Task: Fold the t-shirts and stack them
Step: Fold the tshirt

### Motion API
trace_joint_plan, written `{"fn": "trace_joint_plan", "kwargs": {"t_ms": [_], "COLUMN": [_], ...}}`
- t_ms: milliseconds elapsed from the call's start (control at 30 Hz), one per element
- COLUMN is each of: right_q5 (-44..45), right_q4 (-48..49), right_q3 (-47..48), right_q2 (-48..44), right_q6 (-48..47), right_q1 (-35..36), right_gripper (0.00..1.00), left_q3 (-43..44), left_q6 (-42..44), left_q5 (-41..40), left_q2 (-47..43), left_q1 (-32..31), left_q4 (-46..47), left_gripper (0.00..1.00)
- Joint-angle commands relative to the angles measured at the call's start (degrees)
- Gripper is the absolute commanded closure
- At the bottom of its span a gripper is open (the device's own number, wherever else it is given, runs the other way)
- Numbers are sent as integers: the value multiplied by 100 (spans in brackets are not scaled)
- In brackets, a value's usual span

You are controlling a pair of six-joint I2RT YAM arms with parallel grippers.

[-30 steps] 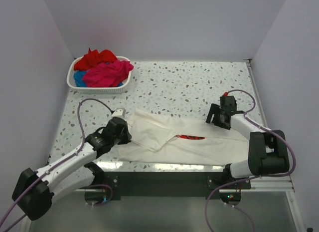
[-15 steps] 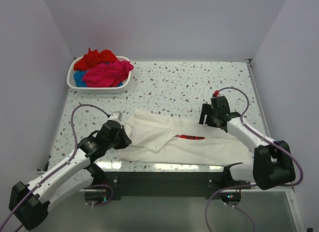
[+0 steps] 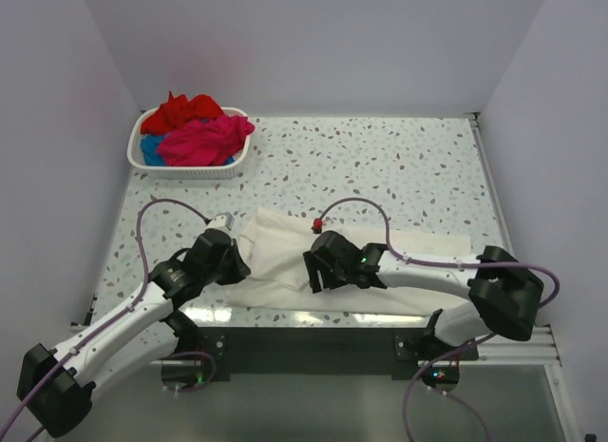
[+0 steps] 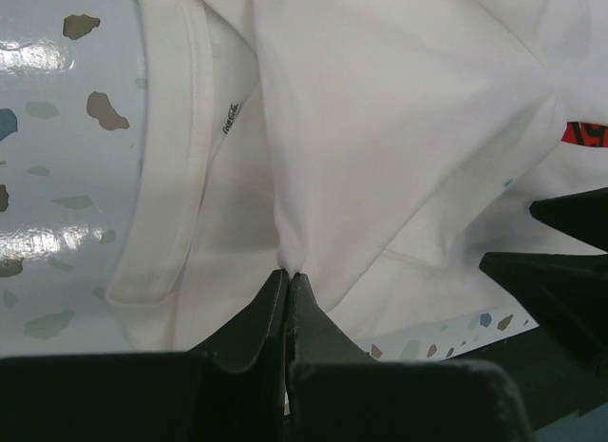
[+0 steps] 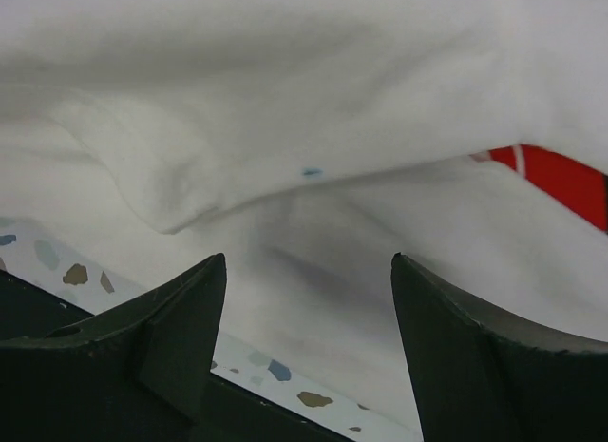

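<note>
Left gripper (image 4: 288,282): jaws pinched tight on a raised fold of the white t-shirt (image 3: 275,240), at 9 o'clock of the garment, beside its collar.
Right gripper (image 5: 309,271): jaws wide apart, holding nothing, low over the shirt's near hem; whether the tips touch the cloth I cannot tell.
White t-shirt: spread rumpled at 6 o'clock on the speckled table (image 3: 380,166); red print (image 5: 560,181) partly covered.
Basket (image 3: 190,170): at 10 o'clock, holding red t-shirt (image 3: 185,111), magenta t-shirt (image 3: 204,140), blue t-shirt (image 3: 150,149).
</note>
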Motion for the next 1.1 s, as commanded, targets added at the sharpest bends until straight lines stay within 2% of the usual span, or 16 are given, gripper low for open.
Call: {"fn": "trace_joint_plan", "kwargs": {"t_ms": [0,233,367,533,667,867,1067], "right_q5": [338,584,681,813,989,1164,1060], "right_q4": [140,438,624,615,562,334,62], "right_q3": [555,951,1012,1127,1180,1233,1241], "right_q2": [566,912,1078,1429,1527,1396,1176], "right_q6": [461,672,725,742,760,681,576], "right_q1": [394,965,1019,1097,1142,1159,1168], "right_gripper": [27,28,28,35,48,77,97], "left_q3": [156,174,174,209,253,244,279], "left_q6": [-32,-32,-23,-5,12,21,73], "left_q5": [73,65,65,47,12,12,73], "left_q2": [-31,-75,-75,-110,-110,-110,-119], "left_q1": [35,34,35,35,35,34,35], "left_q4": [-108,-134,-134,-178,-231,-213,-248], "left_gripper": [100,100,100,100,100,100,100]}}
